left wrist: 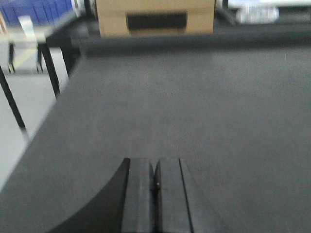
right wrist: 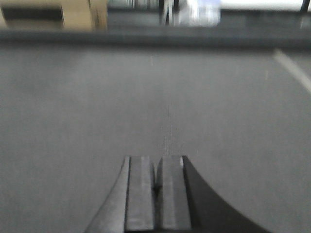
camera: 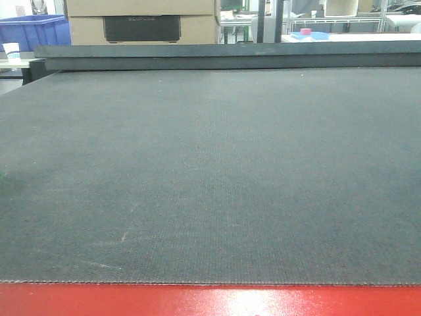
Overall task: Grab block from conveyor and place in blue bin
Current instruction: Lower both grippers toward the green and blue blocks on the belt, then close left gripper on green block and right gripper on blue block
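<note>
1. A wide conveyor (camera: 210,171) fills nearly the whole front view; its belt is dark grey with a fine woven texture; a glossy red frame edge (camera: 210,299) runs along the near side; a dark raised rail (camera: 223,56) crosses the far end.
2. Beyond the far rail stands a cardboard box (camera: 141,23) with a dark cut-out in its face; the blue bin (camera: 33,29) sits to the left of that box, off the belt; a white paper cup (camera: 12,51) stands just below the bin in the view.
3. The left gripper (left wrist: 155,167) shows at the bottom of the left wrist view; its two dark fingers (left wrist: 138,194) are pressed together with only a thin seam between them, gripping nothing; the grey belt lies under it and stretches ahead; the belt's side edge runs off to its left, with black table legs (left wrist: 48,68) and pale floor past that edge; the cardboard box is straight ahead, and blurred blue shapes lie ahead and to the left.
4. The right gripper (right wrist: 156,167) shows at the bottom of the right wrist view; its fingers (right wrist: 141,194) are also pressed together on nothing; the belt spreads under and ahead of it; a pale streak (right wrist: 291,68) lies ahead to its right; the cardboard box is ahead to its left; the view is blurred.
</note>
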`<move>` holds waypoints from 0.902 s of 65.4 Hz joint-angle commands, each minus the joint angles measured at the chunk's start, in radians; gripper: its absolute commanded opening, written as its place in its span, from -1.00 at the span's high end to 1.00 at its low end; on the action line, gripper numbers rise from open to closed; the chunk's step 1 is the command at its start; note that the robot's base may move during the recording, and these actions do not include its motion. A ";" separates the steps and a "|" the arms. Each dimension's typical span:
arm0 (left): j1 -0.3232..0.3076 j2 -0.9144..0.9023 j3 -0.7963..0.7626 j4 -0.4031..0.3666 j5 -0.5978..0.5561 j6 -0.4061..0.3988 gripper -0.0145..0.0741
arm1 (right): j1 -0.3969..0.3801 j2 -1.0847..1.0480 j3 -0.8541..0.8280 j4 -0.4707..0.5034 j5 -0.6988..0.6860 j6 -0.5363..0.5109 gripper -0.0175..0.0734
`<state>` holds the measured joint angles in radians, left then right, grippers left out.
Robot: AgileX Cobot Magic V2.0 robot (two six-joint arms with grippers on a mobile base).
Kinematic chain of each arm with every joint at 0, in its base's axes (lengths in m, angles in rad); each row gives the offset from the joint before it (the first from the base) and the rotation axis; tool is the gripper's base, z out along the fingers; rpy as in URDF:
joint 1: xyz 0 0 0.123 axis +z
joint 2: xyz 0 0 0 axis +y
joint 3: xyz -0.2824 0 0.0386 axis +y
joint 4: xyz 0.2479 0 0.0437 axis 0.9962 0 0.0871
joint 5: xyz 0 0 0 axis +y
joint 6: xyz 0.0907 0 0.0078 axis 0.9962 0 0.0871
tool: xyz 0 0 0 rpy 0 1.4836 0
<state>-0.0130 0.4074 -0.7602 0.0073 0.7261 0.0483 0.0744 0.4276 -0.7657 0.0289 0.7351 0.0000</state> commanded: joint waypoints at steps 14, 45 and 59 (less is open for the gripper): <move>0.003 0.382 -0.179 -0.031 0.244 -0.007 0.92 | -0.003 0.386 -0.159 -0.005 0.242 0.000 0.97; 0.003 0.688 -0.189 -0.182 0.168 -0.007 0.92 | -0.003 0.896 -0.233 -0.005 0.289 0.000 0.85; 0.003 0.708 -0.189 -0.182 0.171 -0.007 0.92 | -0.003 1.064 -0.348 -0.005 0.285 0.000 -0.03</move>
<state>-0.0130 1.1163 -0.9419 -0.1637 0.9041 0.0483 0.0744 1.4432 -1.0750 0.0289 1.0358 0.0000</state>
